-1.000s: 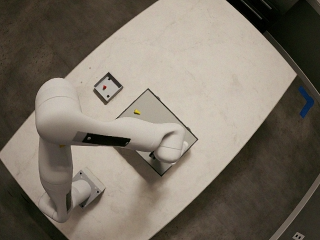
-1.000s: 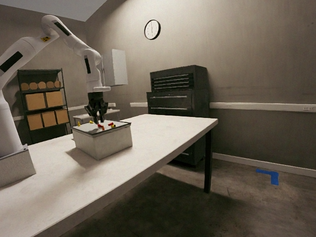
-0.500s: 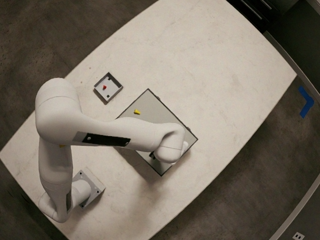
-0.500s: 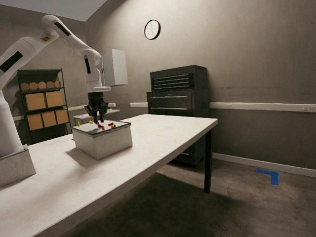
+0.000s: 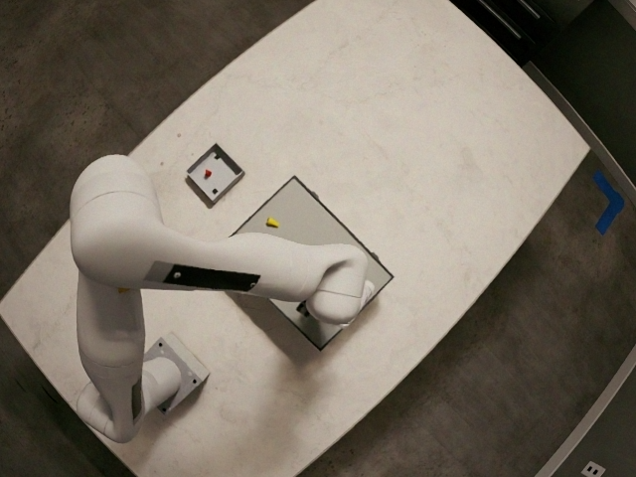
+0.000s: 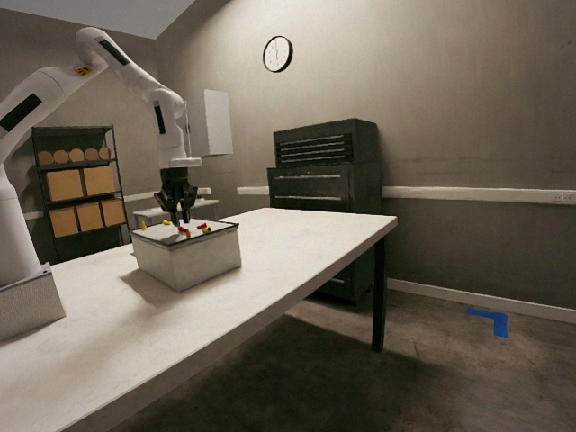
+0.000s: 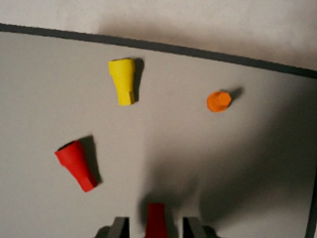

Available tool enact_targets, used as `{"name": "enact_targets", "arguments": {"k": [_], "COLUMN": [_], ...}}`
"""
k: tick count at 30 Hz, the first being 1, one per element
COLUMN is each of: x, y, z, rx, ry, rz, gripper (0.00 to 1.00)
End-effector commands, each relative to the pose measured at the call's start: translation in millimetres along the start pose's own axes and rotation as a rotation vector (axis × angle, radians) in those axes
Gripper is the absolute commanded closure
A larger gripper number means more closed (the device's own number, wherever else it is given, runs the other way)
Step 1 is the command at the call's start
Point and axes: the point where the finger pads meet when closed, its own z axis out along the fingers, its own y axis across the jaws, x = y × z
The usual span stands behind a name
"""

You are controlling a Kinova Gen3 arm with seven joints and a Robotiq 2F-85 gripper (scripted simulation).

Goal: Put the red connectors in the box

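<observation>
My pincer [image 6: 180, 218] [image 7: 156, 229] is black, below my white arm [image 5: 216, 261] [image 6: 139, 84] with its black panels. The surface [image 5: 410, 128] [image 6: 297, 241] is cream, faintly veined with grey. The case [image 5: 328, 226] [image 6: 209, 260] has pale grey sides and a grey lid edged in black. On it I see red, yellow and orange connectors, each one plain. Nearer the surface's left edge from above, the grey box [image 5: 238, 175] has black squares inside and one red connector [image 5: 207, 173].

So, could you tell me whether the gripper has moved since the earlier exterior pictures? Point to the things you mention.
No visible move: the gripper [image 6: 181, 223] [image 7: 156, 228] stays just above the tool case's lid [image 6: 157, 236] [image 7: 30, 99], at the same spot over it.
</observation>
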Motion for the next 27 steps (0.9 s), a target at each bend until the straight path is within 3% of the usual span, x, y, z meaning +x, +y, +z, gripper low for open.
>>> {"name": "enact_targets", "arguments": {"k": [1,7,19,20,27], "x": [0,0,0,0,0], "y": [0,0,0,0,0], "z": [0.7,16.5,16.7,16.7,16.7], "rx": [0.002,0.002,0.002,0.002,0.002], "ry": [0.0,0.0,0.0,0.0,0.0], "rz": [0.0,0.0,0.0,0.0,0.0], "gripper": [0.63,0.63,0.63,0.81,0.81]}}
